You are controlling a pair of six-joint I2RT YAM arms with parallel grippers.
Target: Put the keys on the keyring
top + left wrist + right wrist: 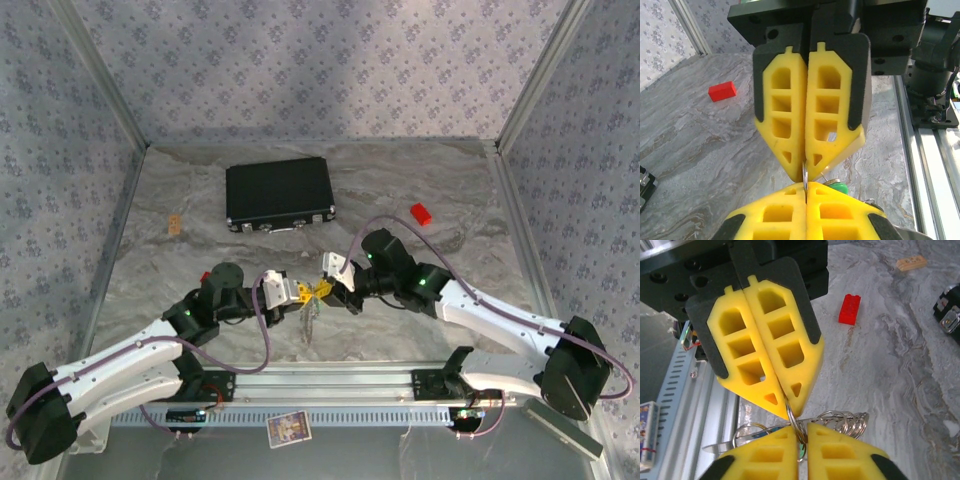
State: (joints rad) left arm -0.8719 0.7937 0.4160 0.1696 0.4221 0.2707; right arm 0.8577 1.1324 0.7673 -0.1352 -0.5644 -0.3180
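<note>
2 end effectors meet tip to tip above the counter (pixel 190 185), near its front edge. Far left lies a small tan chip (pixel 175 225). Next, at the back, is a closed black case (pixel 279 195). The left end effector (pixel 306 294) has its yellow fingers pressed together on a thin metal ring of the keyring (pixel 792 415), which is held off the counter between the tips. The chain (pixel 845 421) bunches just beside that ring, and a pale length hangs below in the top view. The green key (pixel 837 187) shows its head beside the left fingertips. The right end effector (pixel 326 291) is likewise clamped on the ring. Farther right sits a red block (pixel 420 212).
</note>
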